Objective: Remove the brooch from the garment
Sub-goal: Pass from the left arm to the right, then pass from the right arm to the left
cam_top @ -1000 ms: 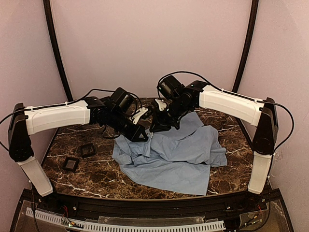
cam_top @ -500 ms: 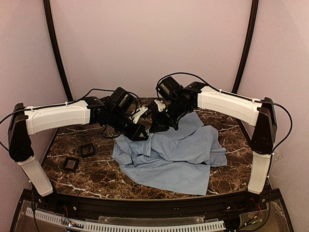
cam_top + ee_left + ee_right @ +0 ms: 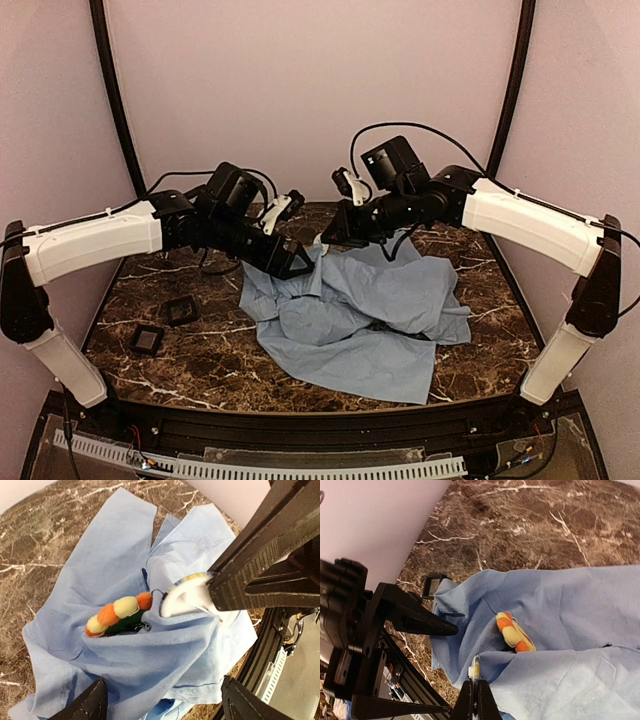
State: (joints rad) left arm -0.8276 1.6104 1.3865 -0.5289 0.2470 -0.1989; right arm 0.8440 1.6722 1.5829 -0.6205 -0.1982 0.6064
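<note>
Although a pinch of cloth is held up, task state: the brooch (image 3: pixel 117 616) is not yet off the garment (image 3: pixel 100 570), and nothing grips it.
Brooch position: it lies edge-on in a fold of the blue fabric. Its orange and yellow petals show, while the green centre is mostly tucked under.
Right gripper (image 3: pixel 476 696): clenched tight, apparently on a round white badge-like bit with a yellow rim, on the garment. That bit is too small to name for sure. The cloth rises to its tips.
Left gripper (image 3: pixel 165 700): released, fingers spread wide, holding nothing.
Brooch to left gripper: ahead of the spread fingers, roughly between their lines and apart from both.
Brooch to right gripper: just beside the closed tips, not touching them.
Done so far: fabric held taut near the pin, by my reading.
Left to do: close on the flower and draw it free of the fabric.
</note>
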